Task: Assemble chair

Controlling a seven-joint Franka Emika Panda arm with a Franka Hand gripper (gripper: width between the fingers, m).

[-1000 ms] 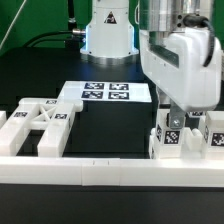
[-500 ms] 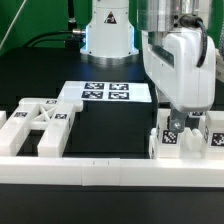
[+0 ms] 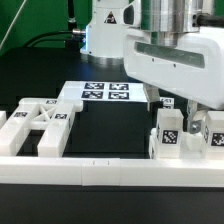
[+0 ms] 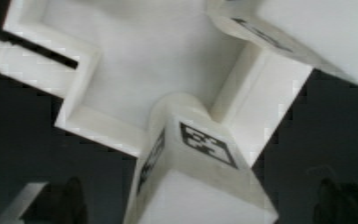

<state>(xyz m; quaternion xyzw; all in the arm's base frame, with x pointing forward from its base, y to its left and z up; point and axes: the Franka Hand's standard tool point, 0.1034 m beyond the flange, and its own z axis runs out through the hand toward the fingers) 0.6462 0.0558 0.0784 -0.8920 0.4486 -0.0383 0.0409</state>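
Chunky white chair pieces with black-and-white tags stand at the exterior view's right: a small upright block (image 3: 170,135) and another beside it (image 3: 214,133). A larger white piece with cut-outs (image 3: 38,125) lies at the left. My gripper (image 3: 170,103) hangs just above the small upright block, its broad white hand turned sideways to the camera. In the wrist view the gripper (image 4: 202,205) is open. Its dark fingers (image 4: 60,200) stand wide on either side of a tagged white piece (image 4: 202,150), with dark gaps between them and it.
The marker board (image 3: 105,93) lies flat in the middle of the black table. A long low white border rail (image 3: 90,170) runs along the front edge. The robot's base (image 3: 108,35) stands at the back.
My hand has turned about its wrist, from narrow-on to broadside. The tagged block under it now shows in full. The pieces have not moved.
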